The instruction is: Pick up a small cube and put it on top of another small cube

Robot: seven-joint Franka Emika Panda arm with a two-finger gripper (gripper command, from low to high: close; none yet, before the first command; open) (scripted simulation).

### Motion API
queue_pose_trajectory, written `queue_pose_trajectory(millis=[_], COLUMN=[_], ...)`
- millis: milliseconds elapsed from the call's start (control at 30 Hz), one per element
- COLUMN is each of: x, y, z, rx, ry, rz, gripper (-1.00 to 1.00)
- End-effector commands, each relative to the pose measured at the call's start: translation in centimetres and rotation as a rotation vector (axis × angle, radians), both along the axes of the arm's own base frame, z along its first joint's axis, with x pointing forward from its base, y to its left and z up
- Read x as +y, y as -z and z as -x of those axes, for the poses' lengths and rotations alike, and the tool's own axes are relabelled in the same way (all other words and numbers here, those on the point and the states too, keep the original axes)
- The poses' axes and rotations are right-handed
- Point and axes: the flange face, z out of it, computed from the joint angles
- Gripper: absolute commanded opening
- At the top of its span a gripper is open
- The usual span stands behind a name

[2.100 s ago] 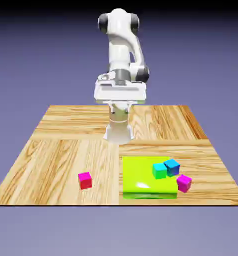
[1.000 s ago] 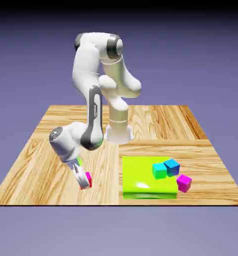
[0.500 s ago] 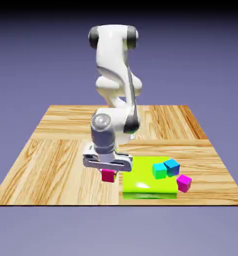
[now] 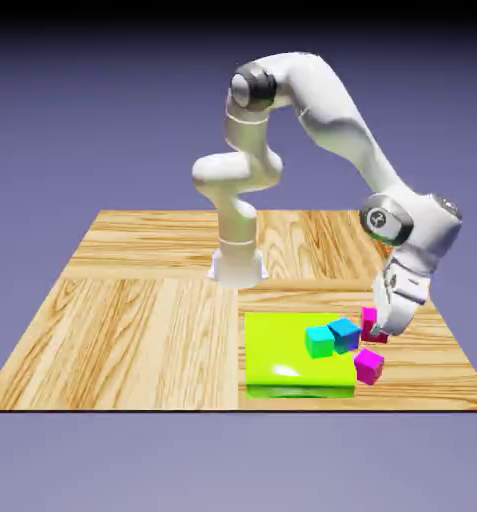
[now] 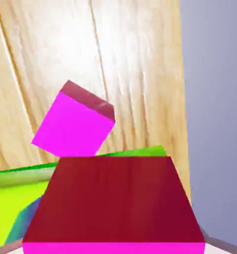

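The gripper (image 4: pixel 380 328) is closed around the red cube (image 4: pixel 370 320), pink face up; both are at the green block's (image 4: pixel 282 350) far right corner in the exterior view; the purple cube (image 4: pixel 369 366) sits just beside the block's right edge; the blue cube (image 4: pixel 344 335) and teal cube (image 4: pixel 320 342) touch or nearly touch at its right part.
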Motion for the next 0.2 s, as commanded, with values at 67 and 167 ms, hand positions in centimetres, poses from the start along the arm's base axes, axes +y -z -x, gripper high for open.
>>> queue_pose_trajectory(millis=[67, 167], x=[-1.3, -0.7], y=[4.5, 2.5], z=[0.3, 0.1], rx=[-0.001, -0.002], ry=[-0.002, -0.001], rz=[0.000, 0.001], gripper=[-1.00, 1.00])
